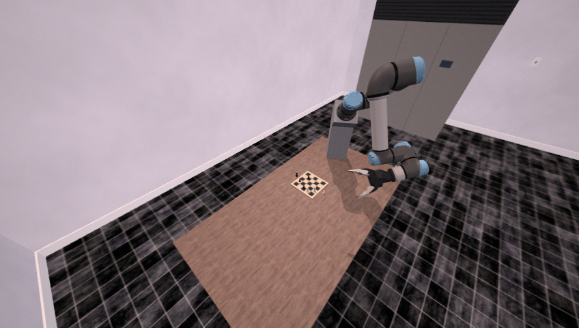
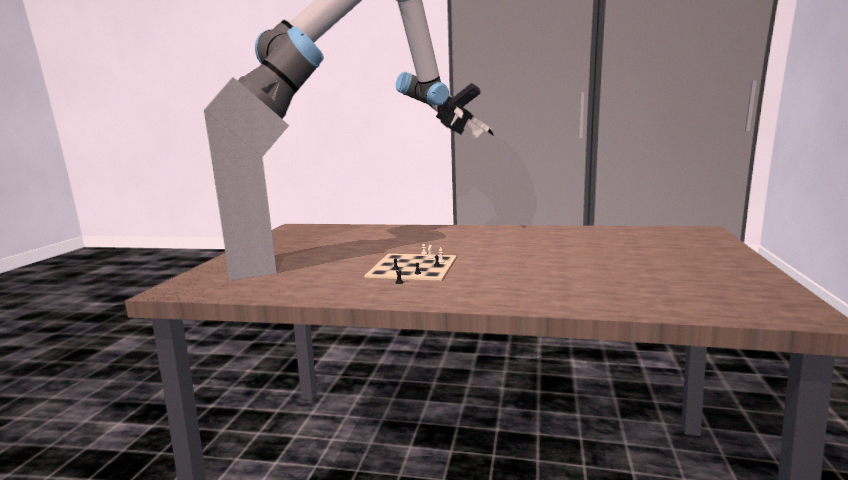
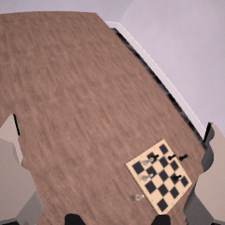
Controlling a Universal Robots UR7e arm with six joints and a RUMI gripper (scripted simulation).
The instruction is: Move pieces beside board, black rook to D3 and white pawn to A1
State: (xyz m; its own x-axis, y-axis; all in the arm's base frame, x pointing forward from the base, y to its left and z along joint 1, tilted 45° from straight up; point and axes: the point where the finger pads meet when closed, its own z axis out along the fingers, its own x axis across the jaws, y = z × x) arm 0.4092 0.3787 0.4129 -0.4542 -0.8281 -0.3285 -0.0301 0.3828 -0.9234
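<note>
Letters and numbers on the chessboard (image 1: 310,184) edge are too small to read, and most pieces on it are too small to name. Its squares alternate cream and black. Off the board, the black rook (image 2: 399,276) stands dark and upright just beside one edge; the white pawn (image 3: 137,197), pale and tiny, stands just beside the opposite edge. Both sit near the table (image 2: 595,279) edge where the arm's base stands. High above, the claw (image 1: 362,183) hangs wide apart, holding nothing.
</note>
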